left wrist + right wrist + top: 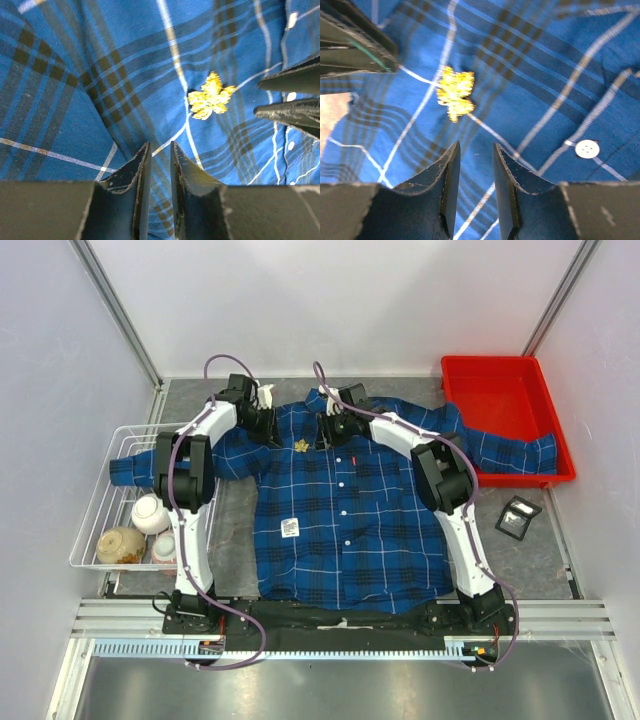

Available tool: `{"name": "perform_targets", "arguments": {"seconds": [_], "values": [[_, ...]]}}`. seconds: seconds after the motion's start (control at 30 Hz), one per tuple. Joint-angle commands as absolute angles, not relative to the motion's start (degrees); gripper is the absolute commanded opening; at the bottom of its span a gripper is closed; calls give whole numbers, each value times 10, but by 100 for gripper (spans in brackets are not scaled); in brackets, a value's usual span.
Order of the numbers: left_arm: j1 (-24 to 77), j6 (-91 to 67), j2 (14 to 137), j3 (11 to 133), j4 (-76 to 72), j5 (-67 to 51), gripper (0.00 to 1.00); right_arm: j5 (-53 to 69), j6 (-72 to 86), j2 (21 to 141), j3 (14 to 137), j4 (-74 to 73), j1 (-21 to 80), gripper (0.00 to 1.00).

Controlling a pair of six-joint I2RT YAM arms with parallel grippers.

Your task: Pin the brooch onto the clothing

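Note:
The blue-and-black plaid shirt (340, 510) lies flat on the table, collar at the far side. The gold maple-leaf brooch (301, 446) rests on its upper left chest. My left gripper (268, 426) hovers just left of the brooch and my right gripper (328, 430) just right of it. In the left wrist view the brooch (211, 96) lies ahead and to the right of my left gripper (160, 150), whose jaws stand narrowly apart and empty over the cloth. In the right wrist view the brooch (455, 92) lies just ahead of my right gripper (476, 150), which is open and empty.
A white wire basket (100, 510) with bowls stands at the left, under one sleeve. A red bin (505, 390) stands at the back right, with the other sleeve draped over its rim. A small black square object (518, 517) lies right of the shirt. The shirt has a white label (290, 528).

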State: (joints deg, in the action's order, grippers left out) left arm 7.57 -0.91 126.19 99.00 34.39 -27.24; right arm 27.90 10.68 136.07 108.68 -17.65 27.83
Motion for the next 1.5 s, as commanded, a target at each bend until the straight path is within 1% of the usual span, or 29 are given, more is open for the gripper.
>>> {"name": "perform_targets", "arguments": {"seconds": [0.0,0.1,0.2,0.37,0.43,0.47,0.5,0.53,0.6,0.63,0.7,0.73,0.77,0.8,0.83,0.87,0.97,1.17,1.3,1.4,1.47], "values": [[75,-55,1298,1025,392,-228,26,247,126,1384,1091,-165,262,39],[74,-42,1310,1027,416,-181,23,229,127,1386,1077,-177,256,39],[64,-33,1325,1037,451,-164,21,214,134,1379,1055,-190,243,38],[48,-24,1329,1043,457,-158,19,207,134,1360,1008,-202,222,35],[48,-10,1332,1057,457,-190,19,245,127,1348,1005,-197,221,38],[48,-7,1330,1060,456,-201,20,266,130,1347,1014,-192,221,42],[49,-4,1327,1067,454,-206,21,307,135,1345,1021,-186,223,44],[53,4,1324,1069,453,-232,22,323,137,1340,1030,-177,224,49],[54,21,1295,1061,429,-269,25,348,137,1329,1055,-165,224,53],[57,32,1283,1058,419,-284,27,358,134,1312,1063,-162,224,56],[59,40,1247,1052,396,-308,33,360,123,1293,1079,-162,218,59],[59,49,1235,1051,389,-318,34,346,110,1273,1079,-163,213,64],[60,52,1227,1051,383,-325,39,335,104,1264,1072,-163,208,67],[62,55,1214,1051,373,-331,41,325,98,1255,1068,-163,197,71],[64,59,1210,1051,368,-331,53,295,80,1244,1063,-172,190,84],[68,62,1209,1052,367,-329,68,272,70,1239,1058,-183,185,86],[82,56,1212,1056,366,-314,69,202,40,1243,1058,-226,168,87],[95,11,1250,1062,349,-267,67,114,18,1263,1056,-260,146,85],[94,9,1285,1079,348,-228,66,91,8,1281,1058,-268,138,85],[91,8,1314,1106,367,-219,64,86,4,1298,1058,-271,134,85],[90,5,1330,1126,377,-214,61,82,4,1308,1063,-272,131,84]]}}
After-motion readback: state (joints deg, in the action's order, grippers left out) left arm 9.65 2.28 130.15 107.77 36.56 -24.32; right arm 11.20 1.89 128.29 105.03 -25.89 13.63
